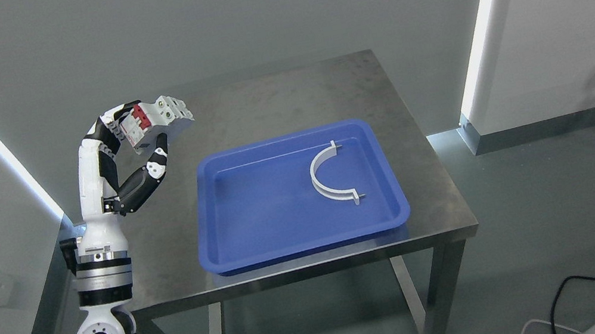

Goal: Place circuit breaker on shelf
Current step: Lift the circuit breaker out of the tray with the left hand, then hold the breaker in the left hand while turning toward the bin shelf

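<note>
1. Nearest the camera, the left arm rose from the lower left corner beside the table's left edge, forearm upright and wrist bent over toward the table; no right arm showed.
2. A steel table (168, 261) stood ahead, with an open frame visible beneath its top.
3. On it sat a blue tray (249, 241) holding only a white curved clamp (319, 178), well apart from the hand.
4. Farther back and left, the left hand (140, 148) was curled tightly around the circuit breaker (154, 121), fingers over its top and thumb beneath, the white body with its red switch tilted and held in the air above the table's left rear part, touching nothing else.
5. The step in hand looked like the carry phase: breaker grasped and lifted, not yet set down.
6. No shelf was clearly in view, so the next move probably called for turning or lowering toward the target while keeping the grip firm and the breaker level.
</note>
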